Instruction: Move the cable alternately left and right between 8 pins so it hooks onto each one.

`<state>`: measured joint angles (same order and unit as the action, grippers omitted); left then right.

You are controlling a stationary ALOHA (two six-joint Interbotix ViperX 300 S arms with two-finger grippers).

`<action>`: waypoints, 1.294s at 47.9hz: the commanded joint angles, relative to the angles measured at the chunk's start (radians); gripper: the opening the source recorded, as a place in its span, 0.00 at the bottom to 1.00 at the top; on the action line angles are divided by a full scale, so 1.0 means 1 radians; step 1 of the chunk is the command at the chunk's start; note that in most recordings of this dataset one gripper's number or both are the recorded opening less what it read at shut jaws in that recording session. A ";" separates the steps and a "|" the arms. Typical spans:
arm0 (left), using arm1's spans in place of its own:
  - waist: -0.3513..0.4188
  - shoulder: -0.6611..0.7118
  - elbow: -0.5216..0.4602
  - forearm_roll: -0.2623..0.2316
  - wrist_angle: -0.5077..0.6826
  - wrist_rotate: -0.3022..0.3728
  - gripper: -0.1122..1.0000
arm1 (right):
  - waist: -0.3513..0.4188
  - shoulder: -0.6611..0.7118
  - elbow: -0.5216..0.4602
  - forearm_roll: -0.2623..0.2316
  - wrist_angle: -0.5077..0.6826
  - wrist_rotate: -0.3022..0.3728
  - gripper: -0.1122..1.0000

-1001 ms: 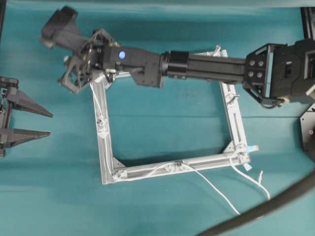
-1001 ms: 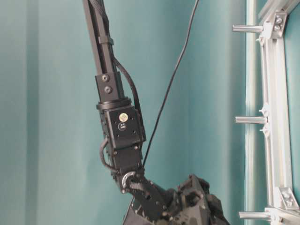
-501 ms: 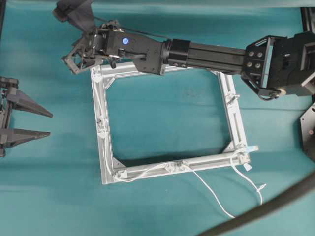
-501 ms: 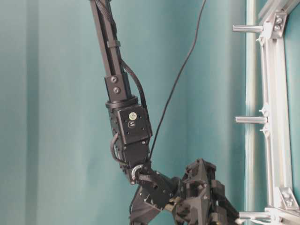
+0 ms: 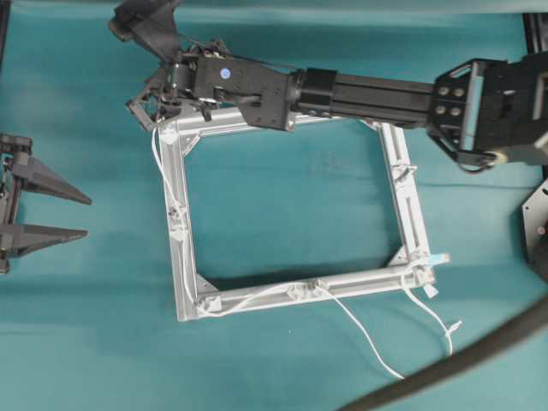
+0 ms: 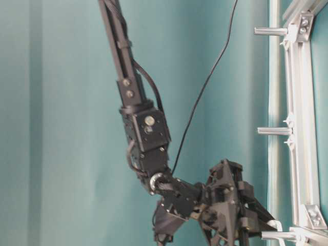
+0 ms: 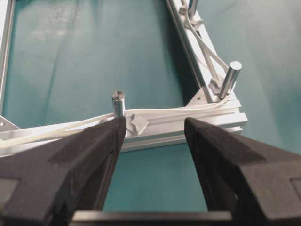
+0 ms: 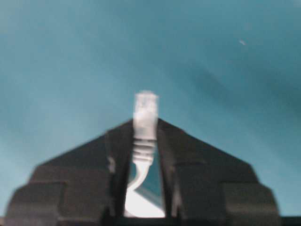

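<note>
Brushed silvery metal frame (image 5: 295,291) with polished steel pins (image 7: 118,102); smooth white plastic-coated cable (image 5: 364,330); matt black foam-like fingers (image 7: 84,160); matt teal cloth-like tabletop (image 5: 282,205).

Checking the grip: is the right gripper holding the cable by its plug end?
Yes, the right gripper is shut on the cable, the plug poking out between its fingers.

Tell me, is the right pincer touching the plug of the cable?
Touching. In the right wrist view the right pincer is shut on the cable, its white plug sticking out between the fingertips.
</note>
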<state>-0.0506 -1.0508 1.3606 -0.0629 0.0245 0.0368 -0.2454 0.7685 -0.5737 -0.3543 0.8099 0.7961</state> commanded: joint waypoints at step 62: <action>-0.002 -0.431 0.055 0.003 0.202 0.006 0.69 | 0.147 -0.436 0.643 -0.048 -0.528 0.104 0.24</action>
<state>-0.0506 -1.4895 1.4527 -0.0644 0.2178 0.0368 -0.1150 0.3850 0.0675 -0.3973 0.3114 0.9020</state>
